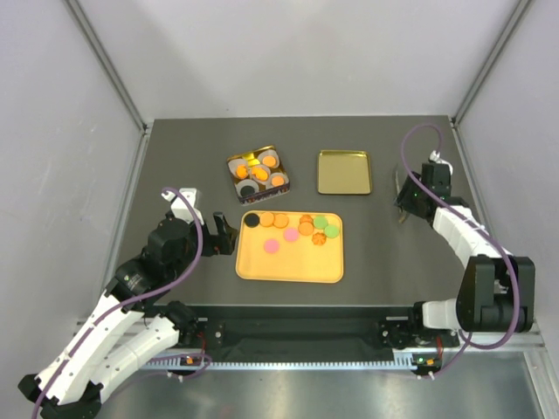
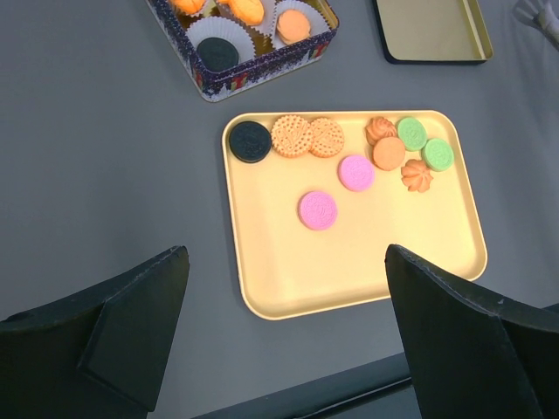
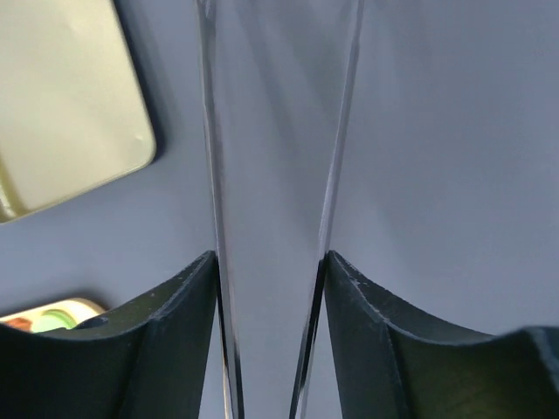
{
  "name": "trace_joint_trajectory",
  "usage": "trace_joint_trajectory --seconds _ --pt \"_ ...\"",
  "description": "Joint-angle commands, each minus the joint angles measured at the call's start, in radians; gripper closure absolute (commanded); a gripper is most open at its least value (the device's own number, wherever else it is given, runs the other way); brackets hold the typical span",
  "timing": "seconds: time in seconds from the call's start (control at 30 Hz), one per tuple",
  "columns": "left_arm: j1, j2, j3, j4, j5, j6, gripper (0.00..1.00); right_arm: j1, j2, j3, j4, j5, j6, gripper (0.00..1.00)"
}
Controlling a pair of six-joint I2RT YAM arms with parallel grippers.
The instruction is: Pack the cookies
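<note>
Left wrist view shows the left gripper (image 2: 284,336), jaws apart, above the yellow tray (image 2: 367,262) of cookies (image 2: 318,210); the right gripper (image 3: 269,340) has a clear strip (image 3: 271,175) between its part-open jaws.

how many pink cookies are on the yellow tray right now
2. One pink cookie lies near the middle of the yellow tray, below the orange biscuits; the other pink cookie lies just nearer and to its left. None looks hidden.

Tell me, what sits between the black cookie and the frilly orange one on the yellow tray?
Two round orange biscuits, side by side along the tray's far edge; the left wrist view shows it best.
</note>
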Motion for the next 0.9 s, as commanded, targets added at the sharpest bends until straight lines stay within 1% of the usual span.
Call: trace_joint_trajectory --seconds 0.0,0.23,0.3,0.33,0.43,0.47,0.6,0.67,0.7,0.73,0.77,0.8,0.83,0.87 --pt "-0.003 0.002 -0.004 0.029 0.002 0.014 0.01 -0.015 0.021 -0.02 0.089 0.004 0.007 0.49" --pt "-0.003 0.013 -0.004 0.029 0.002 0.014 0.01 -0.021 0.033 -0.075 0.094 -0.01 0.007 0.43" --pt "-0.003 0.019 -0.004 0.029 0.002 0.015 0.01 -0.024 0.029 -0.09 0.091 -0.019 0.005 0.38" --pt "-0.003 0.021 -0.004 0.03 0.003 0.014 0.01 -0.026 0.024 -0.096 0.091 -0.023 0.007 0.31" --pt "-0.003 0.025 -0.004 0.029 0.002 0.014 0.01 -0.027 0.009 -0.107 0.088 -0.038 0.001 0.23" --pt "-0.003 0.025 -0.004 0.03 0.003 0.014 0.01 -0.027 -0.003 -0.109 0.082 -0.036 0.002 0.22" --pt "-0.003 0.029 -0.003 0.027 0.0 0.014 0.01 -0.027 -0.057 -0.081 0.028 -0.021 -0.016 0.22" --pt "-0.001 0.03 -0.004 0.029 -0.001 0.014 0.01 -0.017 -0.088 -0.035 0.016 -0.026 -0.021 0.24" --pt "-0.001 0.029 -0.003 0.027 -0.001 0.014 0.01 -0.007 -0.079 -0.003 -0.019 -0.021 -0.035 0.25" --pt "-0.003 0.03 -0.002 0.029 -0.003 0.014 0.01 0.006 -0.06 0.084 -0.044 -0.016 -0.045 0.25" --pt "-0.003 0.033 -0.002 0.027 -0.006 0.012 0.01 0.055 -0.004 0.133 -0.062 0.008 -0.056 0.29" --pt "-0.001 0.033 -0.001 0.027 -0.006 0.012 0.01 0.074 0.027 0.181 -0.081 0.016 -0.071 0.31" --pt "-0.003 0.032 -0.002 0.027 -0.009 0.011 0.01 0.103 0.064 0.271 -0.105 0.019 -0.079 0.34" --pt "-0.003 0.032 -0.002 0.023 -0.015 0.011 0.01 0.109 0.137 0.311 -0.112 0.016 -0.082 0.37"
